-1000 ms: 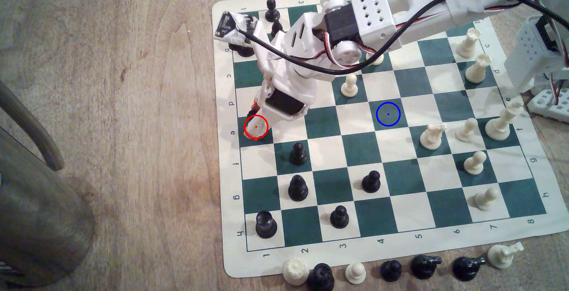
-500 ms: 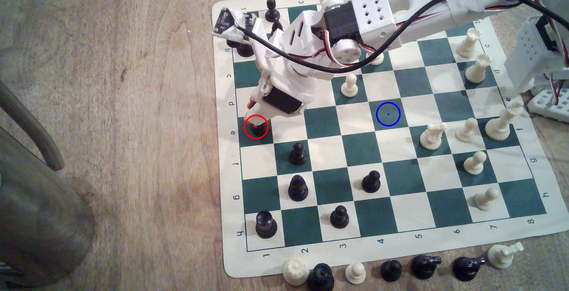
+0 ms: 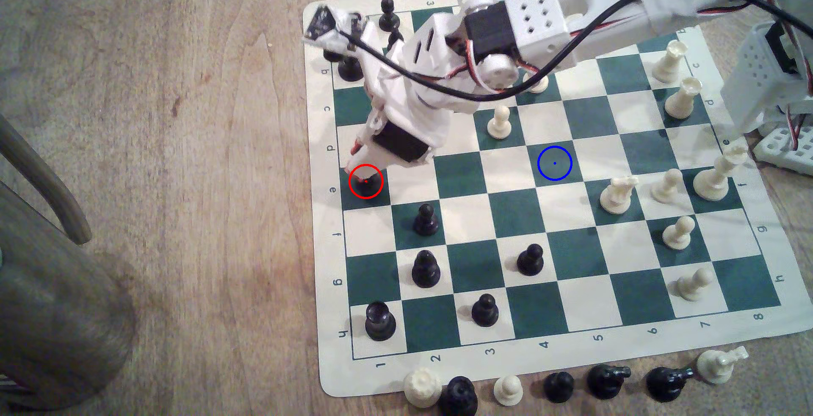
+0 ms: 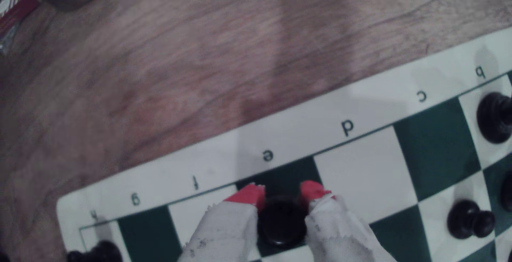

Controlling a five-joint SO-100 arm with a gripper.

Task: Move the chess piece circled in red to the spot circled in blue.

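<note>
Claw (image 4: 282, 195) stands over the black rook (image 4: 282, 224) with its two red-tipped fingers (image 4: 246, 195) set one on each side of the piece, close against its round body; whether they already press it I cannot tell. Seen from the wrist, the rook is upright directly between them, at the dark green e-square at the board edge. From the claw, the blue-ringed square (image 3: 554, 163) lies well apart toward the exterior view's right, across free squares, with a white pawn (image 3: 499, 122) near it.

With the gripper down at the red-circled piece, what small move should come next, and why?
Probably lift the black rook. In the wrist view the red-tipped fingers stand on either side of the rook, which is at the e-file square; they appear to touch it, but whether they already hold it I cannot tell. The blue-ringed square is free, so carrying it there can follow.
</note>
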